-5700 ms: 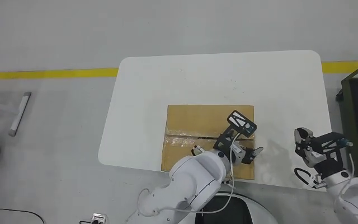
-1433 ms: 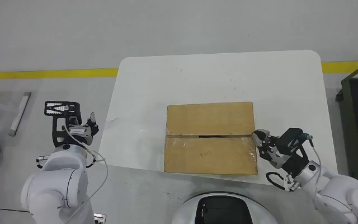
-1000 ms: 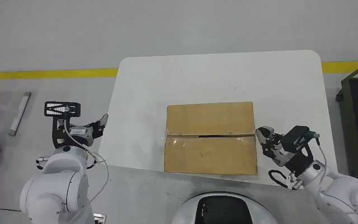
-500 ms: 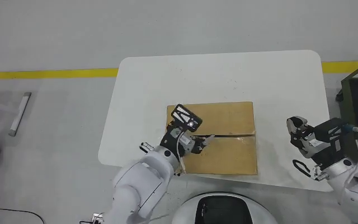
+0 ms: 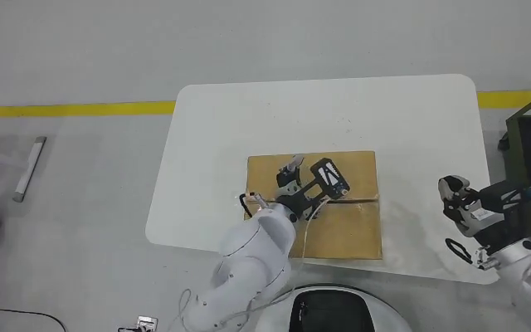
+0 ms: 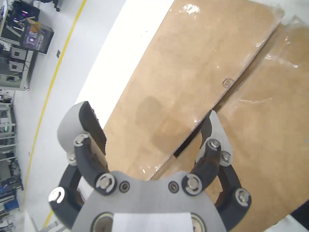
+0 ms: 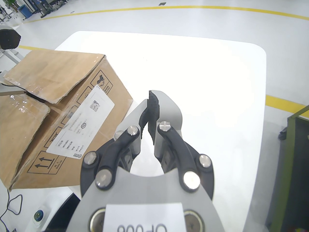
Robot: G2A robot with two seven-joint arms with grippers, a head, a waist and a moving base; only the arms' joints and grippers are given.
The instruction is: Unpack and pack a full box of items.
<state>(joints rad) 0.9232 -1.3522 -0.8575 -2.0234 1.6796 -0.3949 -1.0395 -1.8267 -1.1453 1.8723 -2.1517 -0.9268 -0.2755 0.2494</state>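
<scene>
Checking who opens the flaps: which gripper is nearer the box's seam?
Left. The left gripper is open over the box, one of its fingers at the seam; the right gripper is shut beside the box.

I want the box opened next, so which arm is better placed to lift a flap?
Left. The left claw is open over the box, one finger at the seam between the flaps. The right claw is shut, off to the box's side.
</scene>
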